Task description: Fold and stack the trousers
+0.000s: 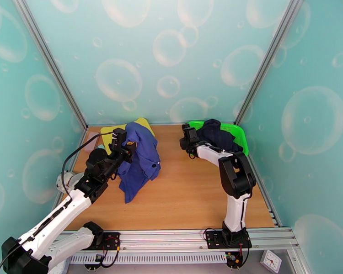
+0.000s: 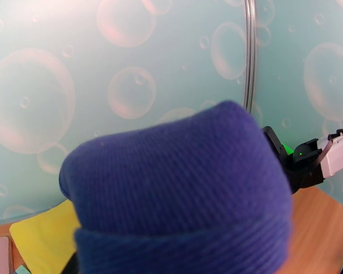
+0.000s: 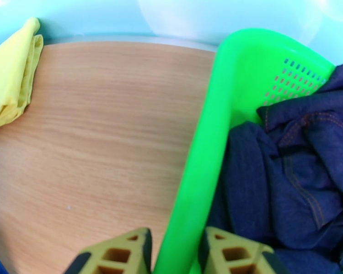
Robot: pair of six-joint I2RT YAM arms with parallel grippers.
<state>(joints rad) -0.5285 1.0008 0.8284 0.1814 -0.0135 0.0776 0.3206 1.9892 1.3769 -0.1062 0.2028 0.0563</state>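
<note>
While the left jaws clamp the trousers (image 1: pixel 142 163) above the surface's (image 1: pixel 194 197) far-left corner, the right jaws straddle the basket (image 3: pixel 244 65) rim, grip unconfirmed; likely next: lay them flat.

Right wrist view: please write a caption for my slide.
Right end effector straddles the green basket rim; dark denim garment lies inside.
</note>
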